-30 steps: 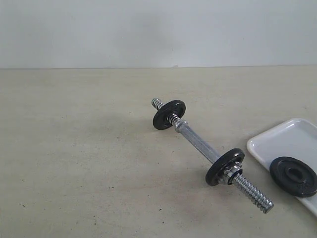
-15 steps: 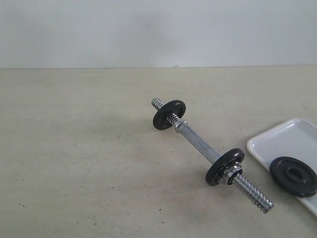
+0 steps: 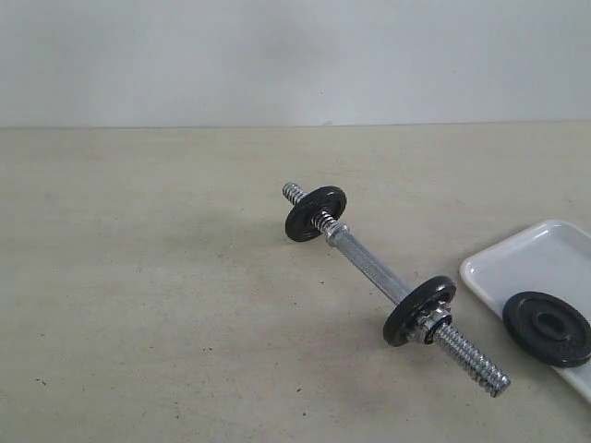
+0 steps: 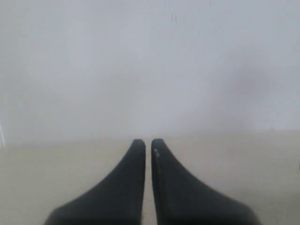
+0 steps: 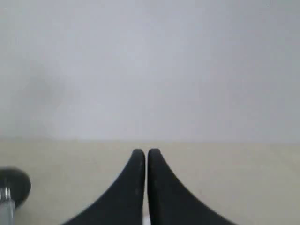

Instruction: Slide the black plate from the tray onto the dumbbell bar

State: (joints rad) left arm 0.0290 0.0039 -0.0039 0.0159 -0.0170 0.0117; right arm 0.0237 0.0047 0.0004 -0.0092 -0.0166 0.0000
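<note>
From the exterior view, the black plate (image 3: 522,328) lies flat on the white tray (image 3: 531,263), hole up, at the right side of the counter (image 3: 138,277). The dumbbell bar (image 3: 369,266) lies slanted, from far and left to near and right. Two other discs (image 3: 315,213) sit on it already. Its bare screw end (image 3: 476,362) points toward the near right, close to the tray but not touching it. No gripper shows here. The plate is on the right arm's side, so I think the right arm is nearer (the plate would need tipping up on its edge to slip on).

From the left wrist view, the left gripper (image 4: 144,143) is closed, holding nothing, with only counter and wall (image 4: 150,61) ahead.

From the right wrist view, the right gripper (image 5: 140,152) is closed too, and empty. A black round thing (image 5: 14,183) on a shiny rod peeks in at the picture's edge; I cannot tell which disc it is.

No words or labels can be read anywhere.
</note>
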